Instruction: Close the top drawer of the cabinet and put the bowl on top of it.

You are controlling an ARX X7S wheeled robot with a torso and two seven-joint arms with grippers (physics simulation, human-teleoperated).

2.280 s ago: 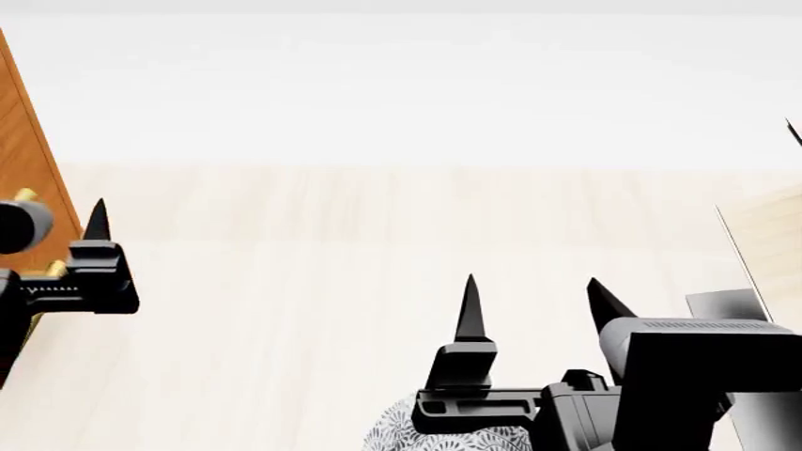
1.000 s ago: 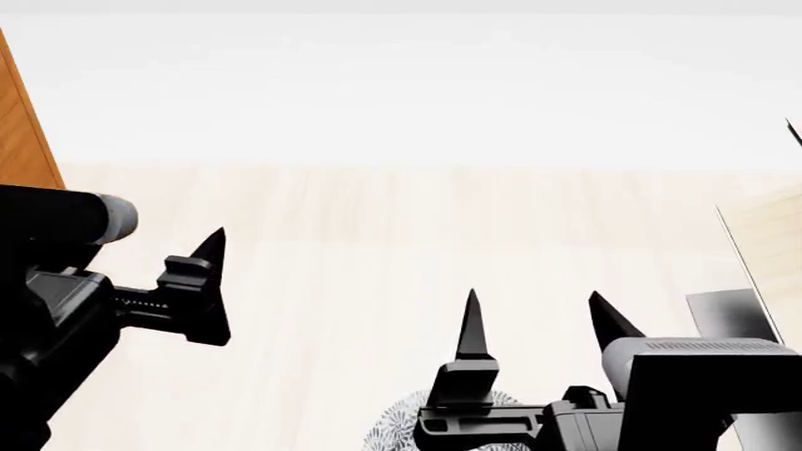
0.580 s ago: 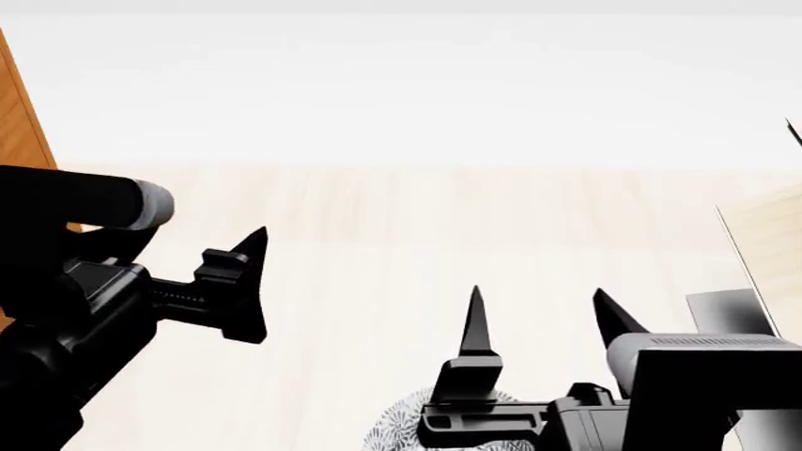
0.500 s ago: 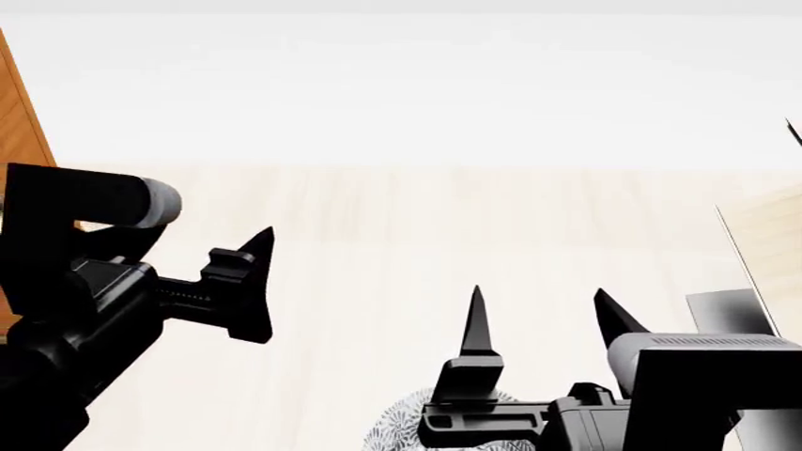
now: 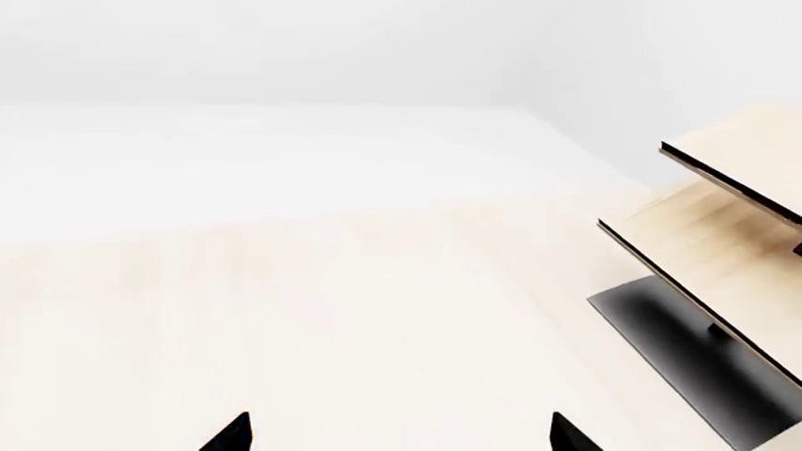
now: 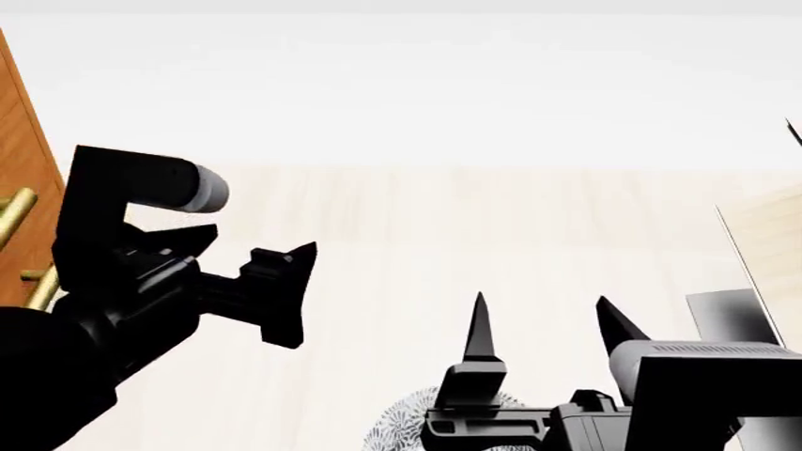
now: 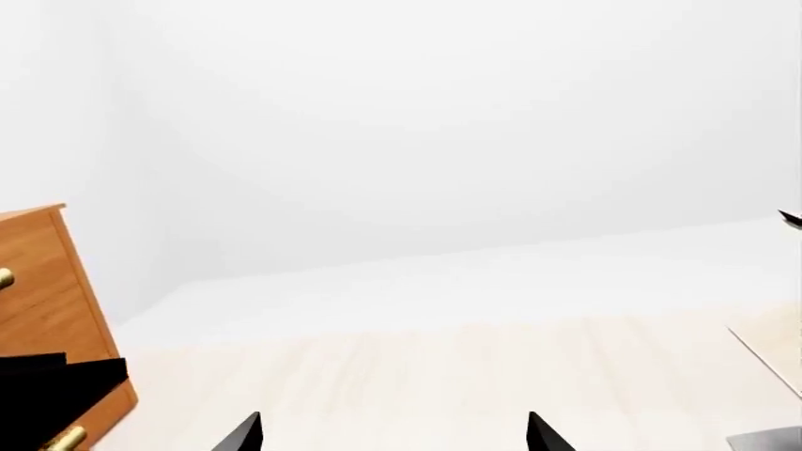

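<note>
At the bottom edge of the head view, lower centre, a sliver of the bowl [image 6: 408, 427] shows with its grey floral pattern, partly hidden behind the right gripper [image 6: 547, 324]. That gripper's two black fingertips stand apart, pointing up the frame, and hold nothing; its own wrist view shows the same spread tips. Whether it touches the bowl cannot be told.

At the left of the head view the left gripper [image 6: 291, 296] points toward the middle of the frame, seen side-on. In its wrist view two tips sit well apart at the bottom edge with only pale floor between them, so it reads as spread wide and empty.

Farther back, at the far left edge, the cabinet [image 6: 23, 155] shows as an orange-brown strip with a brass handle [image 6: 13, 214]. The top drawer cannot be made out, so whether it is closed cannot be told.

Judging from this, the bowl is not yet lifted and its placement remains to do.
</note>
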